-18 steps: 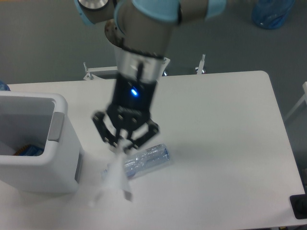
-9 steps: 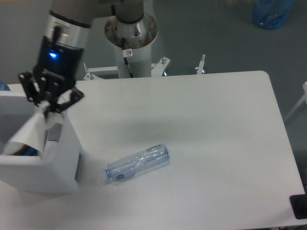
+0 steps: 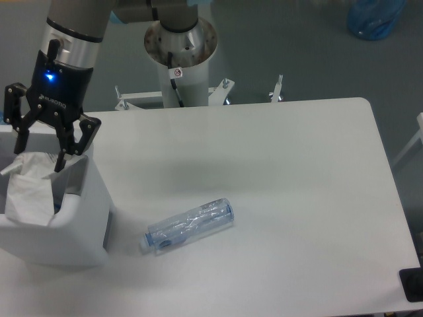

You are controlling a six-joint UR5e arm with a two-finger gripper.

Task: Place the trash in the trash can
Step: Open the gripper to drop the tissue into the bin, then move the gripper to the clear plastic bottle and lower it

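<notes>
The crumpled white wad (image 3: 30, 189) sits in the mouth of the trash can (image 3: 79, 221), its bulk propped against the can's near rim and rising above it, so part of it is inside the opening and part shows over the edge; a thin white corner juts out to the left. Just above it hangs the gripper (image 3: 41, 157), its black fingers (image 3: 66, 145) spread wide apart — the wad lies below and between the tips, and it looks released, though whether a fingertip grazes the paper is hard to make out from this angle. A blue light glows on the gripper's body, and the arm (image 3: 73, 33) rises from there toward the top edge of the view. The trash can stands at the table's (image 3: 297, 198) left edge, toward the near corner, with a grey panel on its right side. The clear bottle (image 3: 190, 225) with a bluish tint lies on its side on the tabletop, well apart from the gripper and to the right of the can, near the middle of the table's near half — its capped end points toward the can, its base toward the table's right edge. Behind the table's far edge stands the robot's round base column (image 3: 180, 46), and a blue bag-like object (image 3: 375, 16) rests on the floor beyond the far right corner.
</notes>
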